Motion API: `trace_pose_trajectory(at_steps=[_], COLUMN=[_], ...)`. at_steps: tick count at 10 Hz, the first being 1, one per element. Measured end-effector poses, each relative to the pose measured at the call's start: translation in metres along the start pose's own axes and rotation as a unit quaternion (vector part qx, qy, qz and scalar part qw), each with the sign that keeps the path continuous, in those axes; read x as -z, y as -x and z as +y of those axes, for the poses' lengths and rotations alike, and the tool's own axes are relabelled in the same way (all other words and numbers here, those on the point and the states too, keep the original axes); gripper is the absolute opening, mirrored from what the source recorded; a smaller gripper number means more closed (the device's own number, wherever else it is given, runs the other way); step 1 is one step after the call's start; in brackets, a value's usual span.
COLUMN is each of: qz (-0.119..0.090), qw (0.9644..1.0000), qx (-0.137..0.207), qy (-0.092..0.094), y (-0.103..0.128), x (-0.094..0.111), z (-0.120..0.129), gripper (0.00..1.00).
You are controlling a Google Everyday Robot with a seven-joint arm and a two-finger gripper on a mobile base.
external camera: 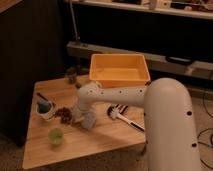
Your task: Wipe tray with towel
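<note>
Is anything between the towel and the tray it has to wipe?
Nothing visible. The gripper, front-left of the tray, is shut on the towel; only the robot's own arm crosses between. The brush lies to the right.

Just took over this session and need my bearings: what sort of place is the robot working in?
Probably an indoor lab or workshop: a low wooden table set with a yellow tray, dark shelving behind, cables on the floor. The gripper is shut on the towel on the table.

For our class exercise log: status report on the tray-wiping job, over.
Claw shut on towel, down at table middle. Tray behind it, towel not yet in it. Utensil lies nearby, likely no obstacle.
</note>
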Motion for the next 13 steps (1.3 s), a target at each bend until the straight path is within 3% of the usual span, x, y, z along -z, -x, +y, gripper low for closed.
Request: trace_pose_trajectory(at_steps=[1, 3, 6, 10, 13], qz=[0.016, 0.068, 0.129, 0.151, 0.146], qw=[0.9998, 0.9971, 0.9912, 0.9872, 0.9857], qx=[0.01, 0.035, 0.03, -0.012, -0.046], qy=[-0.001, 0.003, -0.005, -0.048, -0.072], y=[0.001, -0.004, -0.021, -0.068, -0.106], x=[0.018, 0.05, 0.071, 0.119, 0.167], z=[-0.003, -0.011, -0.029, -0.094, -0.155], gripper=[0.0, 0.0, 0.0, 0.0, 0.0])
